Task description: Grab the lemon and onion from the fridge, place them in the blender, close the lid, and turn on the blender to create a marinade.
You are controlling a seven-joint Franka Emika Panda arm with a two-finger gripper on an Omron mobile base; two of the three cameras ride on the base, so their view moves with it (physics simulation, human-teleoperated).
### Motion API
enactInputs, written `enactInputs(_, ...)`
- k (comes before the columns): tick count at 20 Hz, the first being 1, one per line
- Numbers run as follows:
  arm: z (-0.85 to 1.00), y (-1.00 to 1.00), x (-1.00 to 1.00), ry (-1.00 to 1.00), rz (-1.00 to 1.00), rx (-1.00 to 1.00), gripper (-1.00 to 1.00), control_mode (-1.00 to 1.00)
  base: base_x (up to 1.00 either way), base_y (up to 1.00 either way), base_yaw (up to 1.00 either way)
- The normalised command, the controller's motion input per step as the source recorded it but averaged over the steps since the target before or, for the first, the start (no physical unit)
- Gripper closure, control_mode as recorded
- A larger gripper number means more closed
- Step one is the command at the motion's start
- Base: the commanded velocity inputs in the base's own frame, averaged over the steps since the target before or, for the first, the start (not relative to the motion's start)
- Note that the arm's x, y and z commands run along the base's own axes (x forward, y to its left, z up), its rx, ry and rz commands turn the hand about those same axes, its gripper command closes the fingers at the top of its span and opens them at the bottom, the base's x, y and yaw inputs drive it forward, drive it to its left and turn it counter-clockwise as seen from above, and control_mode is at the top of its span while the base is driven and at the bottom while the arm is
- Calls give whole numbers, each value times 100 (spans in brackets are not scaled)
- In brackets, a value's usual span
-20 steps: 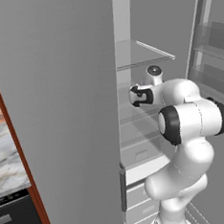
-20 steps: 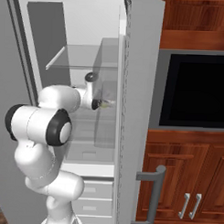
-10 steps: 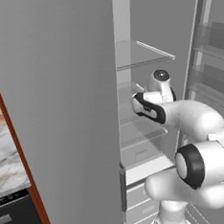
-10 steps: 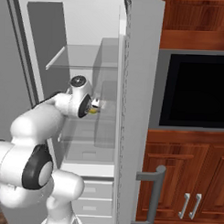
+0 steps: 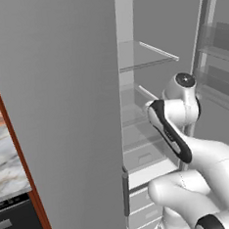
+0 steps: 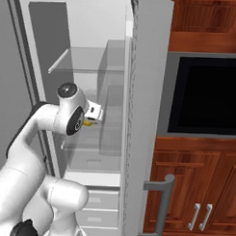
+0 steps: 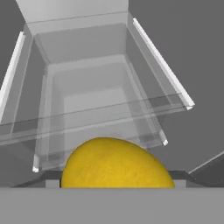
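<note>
One lemon is seen inside the open fridge, below its upper clear shelf. The arm is drawing back out, and the gripper is closed on the lemon.

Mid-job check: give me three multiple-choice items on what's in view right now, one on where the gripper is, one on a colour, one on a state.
1. Where is the gripper?
A. Inside the fridge
B. At the oven
C. Over the counter

2. What colour is the lemon?
A. Green
B. Yellow
C. Red

3. How is the fridge door?
A. Shut
B. Open
C. Removed

Answers:
1. A, the arm is drawing back from the glass shelves.
2. B, it fills the hand view's lower middle.
3. B, the white interior and the door shelves are exposed.
</note>
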Motion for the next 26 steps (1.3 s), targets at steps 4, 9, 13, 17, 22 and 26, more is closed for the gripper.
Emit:
enactInputs(4, 47, 0, -100, 0, 5, -1, 100, -100, 0, 0, 0)
enactInputs(9, 31, 0, -100, 0, 6, -1, 100, -100, 0, 0, 0)
enactInputs(13, 24, 13, -94, -1, 7, 0, 100, -100, 0, 0, 0)
enactInputs(17, 31, 23, -56, 0, 4, -1, 100, -100, 0, 0, 0)
enactInputs(22, 37, 29, -12, 6, 0, -5, 100, -100, 0, 0, 0)
enactInputs(26, 17, 0, 0, 3, -1, 0, 100, -100, 0, 0, 0)
